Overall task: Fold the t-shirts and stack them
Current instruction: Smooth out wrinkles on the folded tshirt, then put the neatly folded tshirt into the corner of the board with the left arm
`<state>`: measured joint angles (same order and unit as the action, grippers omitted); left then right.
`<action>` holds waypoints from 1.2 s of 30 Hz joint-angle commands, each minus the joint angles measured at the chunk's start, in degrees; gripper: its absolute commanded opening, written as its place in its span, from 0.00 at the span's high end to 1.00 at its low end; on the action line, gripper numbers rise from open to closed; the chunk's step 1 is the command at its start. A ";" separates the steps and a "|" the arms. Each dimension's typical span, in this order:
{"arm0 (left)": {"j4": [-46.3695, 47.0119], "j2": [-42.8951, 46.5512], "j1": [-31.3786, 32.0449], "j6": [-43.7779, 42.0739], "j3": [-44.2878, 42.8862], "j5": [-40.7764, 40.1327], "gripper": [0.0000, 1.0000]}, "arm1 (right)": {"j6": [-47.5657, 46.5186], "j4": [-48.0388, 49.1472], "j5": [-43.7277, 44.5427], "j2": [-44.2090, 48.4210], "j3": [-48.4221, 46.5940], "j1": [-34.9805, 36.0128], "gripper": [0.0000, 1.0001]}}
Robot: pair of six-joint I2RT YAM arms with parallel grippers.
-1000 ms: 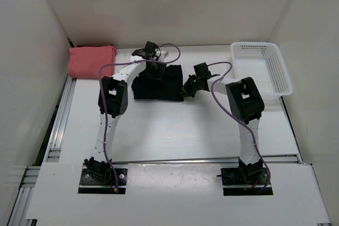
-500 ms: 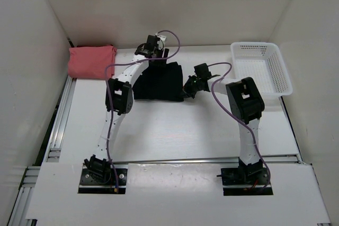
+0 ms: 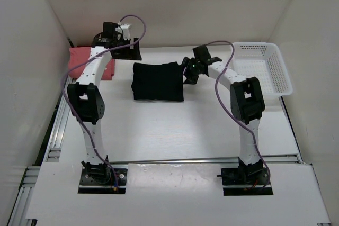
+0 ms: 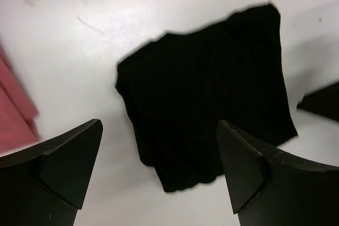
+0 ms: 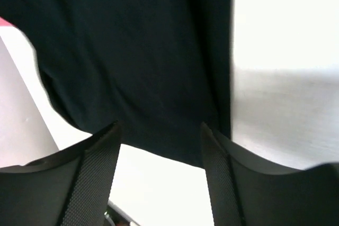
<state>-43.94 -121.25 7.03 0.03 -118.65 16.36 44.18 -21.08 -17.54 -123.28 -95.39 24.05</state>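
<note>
Black shirt [image 3: 158, 81] is lying folded mid-table [image 3: 175, 125], and the pink shirt [image 3: 85, 62] is sitting far left. Left gripper [image 4: 159, 130] and right gripper [image 5: 159, 126] are both hanging open, gripping nothing. It's looking light and floppy, so I'm guessing pinching every layer at a folded edge.

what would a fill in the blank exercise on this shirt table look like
The folded shirt in the middle of the table is ____ in colour.
The pink shirt sits in the far ____ corner.
The white mesh basket stands in the far ____ corner.
The left pincer and the right pincer both have their jaws ____.
Missing words: black; left; right; open
</note>
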 commanded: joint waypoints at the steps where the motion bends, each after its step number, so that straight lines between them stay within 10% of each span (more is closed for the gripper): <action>1: -10.37 -2.93 1.67 -0.03 5.97 7.54 0.00 | -5.77 -8.17 5.76 -1.50 -8.56 -0.50 0.33; 16: -7.38 -11.73 0.44 -0.03 10.72 3.77 0.00 | -3.67 -11.35 7.61 -11.01 -15.35 -2.17 0.31; 23: -7.38 -17.08 -0.61 -0.03 12.57 23.86 0.03 | -1.21 -11.35 4.36 -13.03 -15.35 -2.17 0.34; 29: -9.67 -22.35 0.00 -0.03 11.95 31.80 0.67 | -0.68 -10.21 3.13 -13.03 -13.42 -2.17 0.37; 30: -10.19 -22.36 -0.60 -0.03 11.95 31.80 0.90 | -0.68 -9.69 3.13 -13.03 -13.41 -2.17 0.37; 36: -11.68 -17.98 -5.35 -0.03 4.32 27.62 0.90 | -0.68 -8.45 2.51 -8.82 -9.91 -2.17 0.37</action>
<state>-53.98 -141.18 4.40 2.20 -110.78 51.31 43.72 -28.88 -15.44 -134.34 -108.16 21.80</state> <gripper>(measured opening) 0.221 0.634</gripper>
